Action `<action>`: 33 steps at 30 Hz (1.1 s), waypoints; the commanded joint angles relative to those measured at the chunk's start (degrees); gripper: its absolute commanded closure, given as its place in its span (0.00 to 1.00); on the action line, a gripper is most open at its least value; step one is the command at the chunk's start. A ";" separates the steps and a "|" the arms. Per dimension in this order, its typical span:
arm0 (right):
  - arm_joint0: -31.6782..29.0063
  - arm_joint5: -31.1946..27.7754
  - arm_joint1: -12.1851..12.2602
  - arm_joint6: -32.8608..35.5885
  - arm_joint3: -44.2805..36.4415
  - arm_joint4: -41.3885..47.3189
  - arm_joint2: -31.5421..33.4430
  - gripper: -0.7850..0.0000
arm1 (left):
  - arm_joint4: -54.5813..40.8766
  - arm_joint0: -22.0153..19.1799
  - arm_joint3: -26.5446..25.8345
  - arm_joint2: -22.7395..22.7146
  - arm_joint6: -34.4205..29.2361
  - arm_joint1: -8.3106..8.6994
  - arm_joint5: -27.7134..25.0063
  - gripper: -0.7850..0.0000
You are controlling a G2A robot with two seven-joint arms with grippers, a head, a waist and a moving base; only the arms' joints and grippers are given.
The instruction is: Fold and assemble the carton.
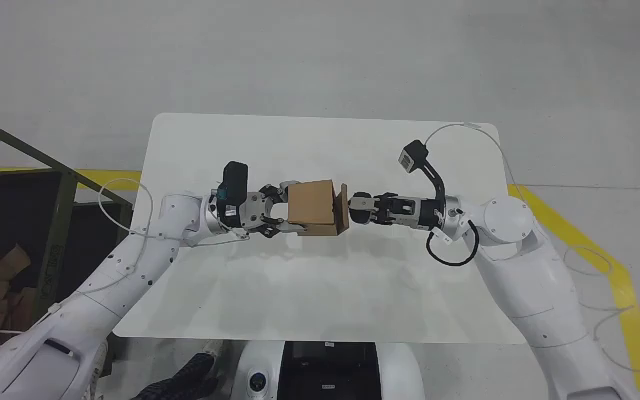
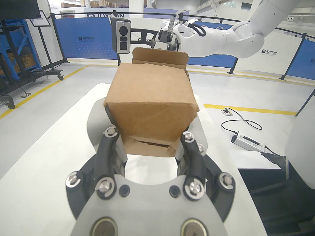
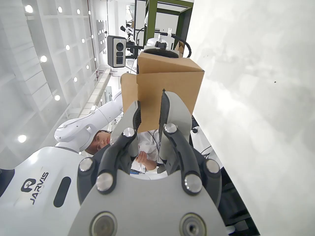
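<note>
our left end effector clamps the carton while our right end effector is partly open at its flap, which overpulling could tear

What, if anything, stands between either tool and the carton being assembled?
Nothing visible does. The left tool grips one end of the carton, and the right tool is partly open in front of a flap at the opposite end, so only the left one holds the cardboard.
</note>
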 commanded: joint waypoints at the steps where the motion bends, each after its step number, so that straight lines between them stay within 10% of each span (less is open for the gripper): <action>1: 0.10 0.16 0.04 0.10 -0.23 -0.31 -0.01 0.80 | 0.00 0.00 0.00 0.00 0.00 0.00 0.00 1.00; 33: 1.17 3.49 0.42 -1.34 -2.45 -4.67 -1.36 0.78 | 0.00 0.00 0.00 0.00 0.00 0.00 0.00 1.00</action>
